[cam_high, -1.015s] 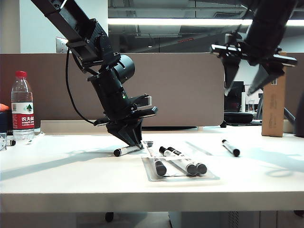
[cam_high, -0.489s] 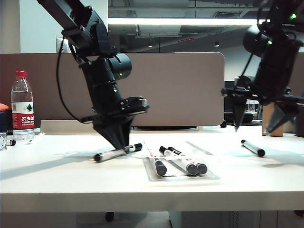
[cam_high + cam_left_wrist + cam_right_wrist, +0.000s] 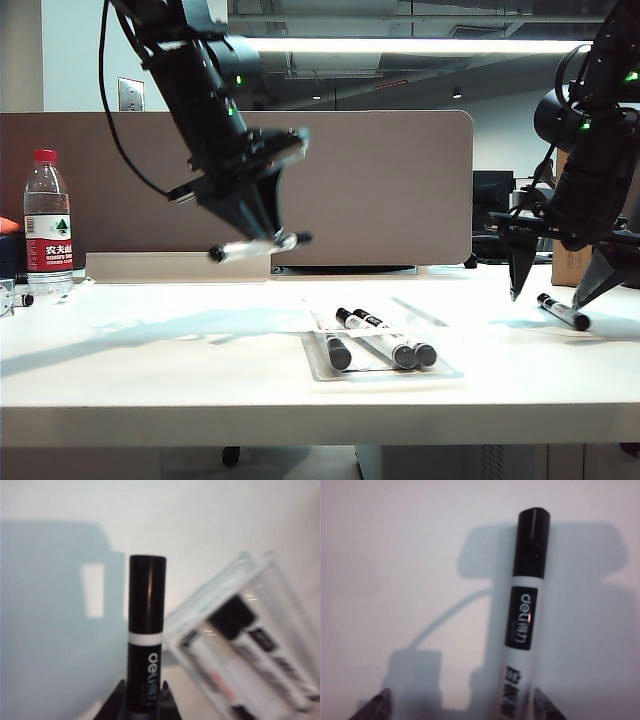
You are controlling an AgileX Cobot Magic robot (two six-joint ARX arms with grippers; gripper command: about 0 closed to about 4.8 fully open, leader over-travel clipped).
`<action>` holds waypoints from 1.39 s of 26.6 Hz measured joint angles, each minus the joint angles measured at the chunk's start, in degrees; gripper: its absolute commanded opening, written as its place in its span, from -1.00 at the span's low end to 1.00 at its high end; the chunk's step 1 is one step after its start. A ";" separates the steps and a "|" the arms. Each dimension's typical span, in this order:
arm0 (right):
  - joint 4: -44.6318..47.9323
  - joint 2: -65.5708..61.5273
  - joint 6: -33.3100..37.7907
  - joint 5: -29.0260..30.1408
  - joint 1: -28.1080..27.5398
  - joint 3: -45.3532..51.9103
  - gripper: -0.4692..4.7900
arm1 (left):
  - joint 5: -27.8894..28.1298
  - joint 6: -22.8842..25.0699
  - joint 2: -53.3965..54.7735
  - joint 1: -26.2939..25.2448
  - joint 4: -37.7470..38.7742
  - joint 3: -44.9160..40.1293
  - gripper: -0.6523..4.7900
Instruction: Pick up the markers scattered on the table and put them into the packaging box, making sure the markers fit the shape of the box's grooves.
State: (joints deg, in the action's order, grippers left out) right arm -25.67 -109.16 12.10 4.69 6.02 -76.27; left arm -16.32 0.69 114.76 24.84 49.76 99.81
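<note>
On my white table [image 3: 150, 380], in front of a brown partition, my left gripper [image 3: 262, 240] is clamped on a marker [image 3: 258, 246] and has lifted it clear of the surface it touched a moment ago. My right gripper [image 3: 555, 285], jaws spread wide, has dropped to straddle another marker [image 3: 563, 311] lying at the right. The packaging box [image 3: 440, 370] holds three markers [image 3: 385, 338] at centre.

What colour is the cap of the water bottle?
Red; the water bottle shows only in the exterior view, at the table's left end.
</note>
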 measured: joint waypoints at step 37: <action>2.16 -3.30 -2.93 -2.56 -0.04 -0.94 -0.85 | -25.77 -18.03 -1.11 1.86 0.04 -0.81 -0.78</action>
State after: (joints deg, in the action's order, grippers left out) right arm -23.51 -112.46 9.17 2.13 5.98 -77.21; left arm -42.09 -17.34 113.65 26.70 49.80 99.00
